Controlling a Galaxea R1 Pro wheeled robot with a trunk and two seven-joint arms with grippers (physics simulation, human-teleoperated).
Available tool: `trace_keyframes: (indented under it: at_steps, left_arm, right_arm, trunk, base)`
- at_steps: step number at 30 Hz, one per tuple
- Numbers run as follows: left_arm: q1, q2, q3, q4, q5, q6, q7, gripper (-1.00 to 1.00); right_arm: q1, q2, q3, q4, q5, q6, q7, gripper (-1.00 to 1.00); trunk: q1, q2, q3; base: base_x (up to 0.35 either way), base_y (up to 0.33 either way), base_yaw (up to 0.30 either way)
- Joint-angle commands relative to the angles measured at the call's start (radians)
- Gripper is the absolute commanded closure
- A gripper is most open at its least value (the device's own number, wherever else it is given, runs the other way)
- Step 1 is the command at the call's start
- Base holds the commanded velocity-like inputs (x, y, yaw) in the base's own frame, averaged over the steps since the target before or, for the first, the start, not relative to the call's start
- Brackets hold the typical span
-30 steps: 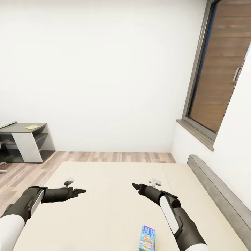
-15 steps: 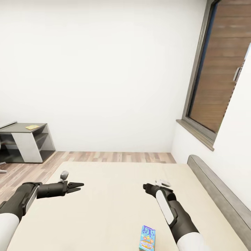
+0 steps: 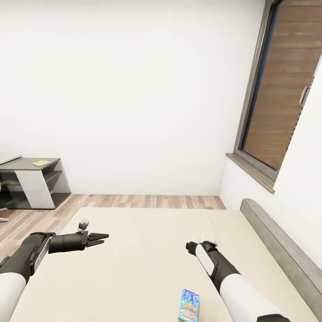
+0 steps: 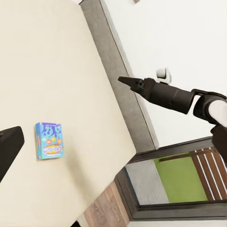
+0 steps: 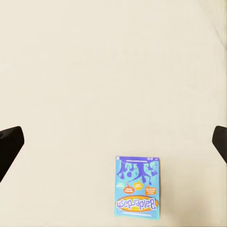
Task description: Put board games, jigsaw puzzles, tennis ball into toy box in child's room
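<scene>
Right wrist view is looking straight down: right gripper [image 5: 113, 142] fingers spread wide above blue board game [image 5: 137, 187]; head view is showing left gripper [image 3: 102, 236] open over bed [image 3: 134, 268].

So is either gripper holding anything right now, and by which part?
Nothing is held. The blue board game lies flat on the bed, apart from the open right gripper above it; the left gripper is open and empty.

Board game [image 3: 189, 307] cut by bottom edge (head view); table [image 3: 31, 181] perhaps half cropped.
</scene>
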Motion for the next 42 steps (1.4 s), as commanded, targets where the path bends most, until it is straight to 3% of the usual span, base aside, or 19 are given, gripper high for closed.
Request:
trace_keyframes:
  at_steps: [1, 15, 21, 42]
  left_arm:
    - [0.000, -0.001, 0.003, -0.001, -0.004, 0.011, -0.006, -1.00]
    - [0.000, -0.013, 0.003, -0.003, -0.005, 0.014, -0.001, -1.00]
    - [0.000, -0.030, 0.001, -0.003, -0.005, 0.014, 0.000, -1.00]
    - [0.000, -0.033, 0.001, -0.003, -0.006, 0.014, 0.017, -1.00]
  right_arm:
    - [-0.007, -0.002, 0.005, 0.018, -0.007, -0.007, -0.007, -1.00]
    - [-0.020, 0.001, 0.011, 0.042, -0.006, -0.024, 0.004, -1.00]
    - [-0.020, -0.007, 0.011, 0.043, -0.007, -0.022, 0.005, -1.00]
    - [-0.020, -0.009, 0.011, 0.043, -0.009, -0.020, 0.007, -1.00]
  trunk:
    - [0.000, -0.001, 0.000]
    - [0.000, -0.001, -0.002]
    - [0.000, -0.001, -0.010]
    - [0.000, -0.001, -0.044]
  base:
    - [0.000, 0.000, 0.000]
    - [0.000, 0.000, 0.000]
    - [0.000, 0.000, 0.000]
    - [0.000, 0.000, 0.000]
